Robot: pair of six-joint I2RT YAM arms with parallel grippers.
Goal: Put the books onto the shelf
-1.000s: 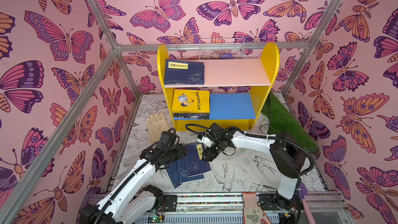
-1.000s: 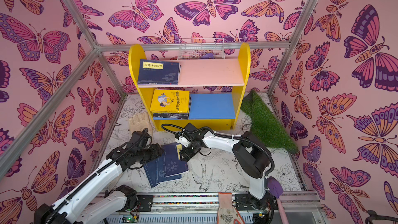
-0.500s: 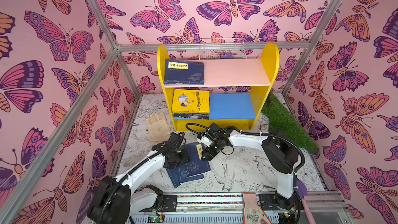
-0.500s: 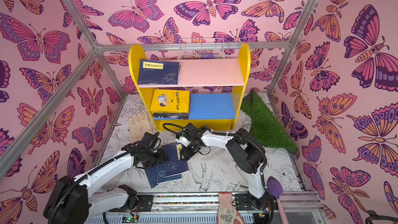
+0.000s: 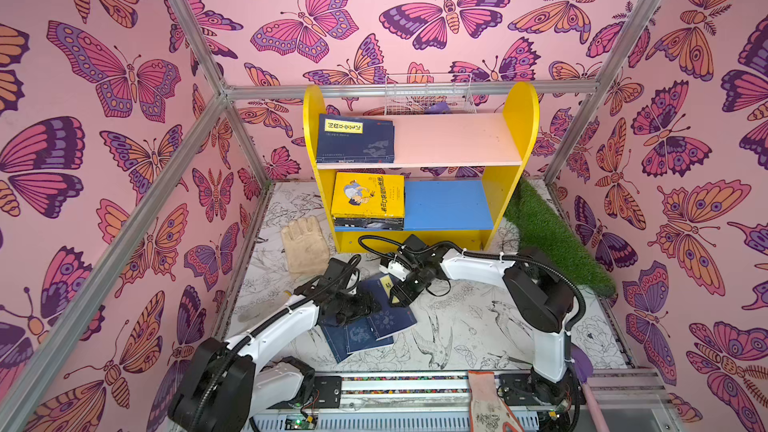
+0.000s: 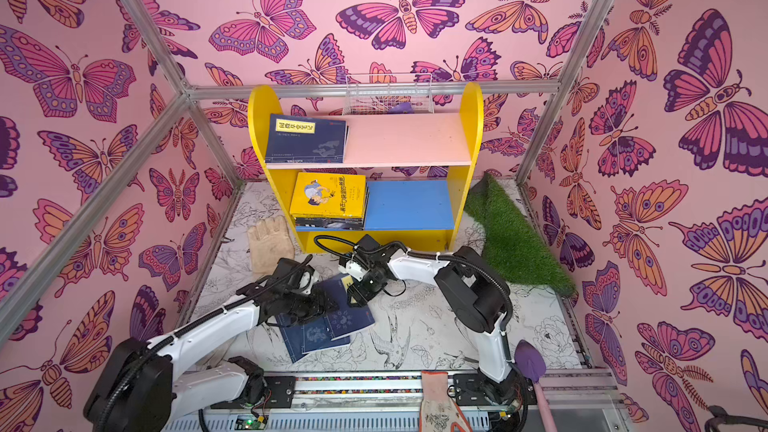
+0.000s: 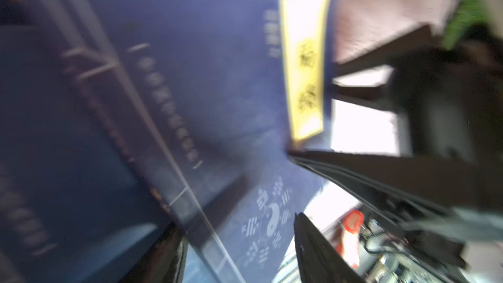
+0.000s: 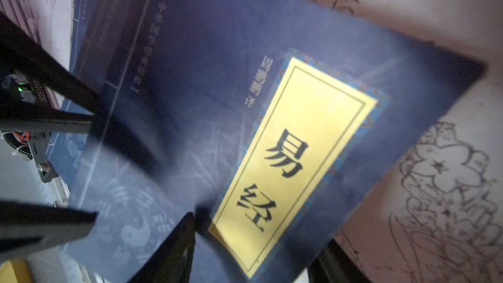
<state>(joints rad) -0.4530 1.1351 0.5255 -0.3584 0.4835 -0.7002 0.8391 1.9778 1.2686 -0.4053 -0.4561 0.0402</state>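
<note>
On the table (image 5: 457, 326) before the yellow shelf (image 5: 517, 126), navy books (image 5: 361, 336) lie fanned between both arms. The left gripper (image 5: 368, 307) has its jaws spread over the pile. The right gripper (image 5: 399, 290) has its jaws spread around the edge of the yellow-labelled top book (image 8: 299, 145).

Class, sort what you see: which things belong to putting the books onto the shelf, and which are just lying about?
Job: navy books on the floor; shelf; shelved navy book; shelved yellow book.
Lying about: beige glove; grass mat; wire basket.
</note>
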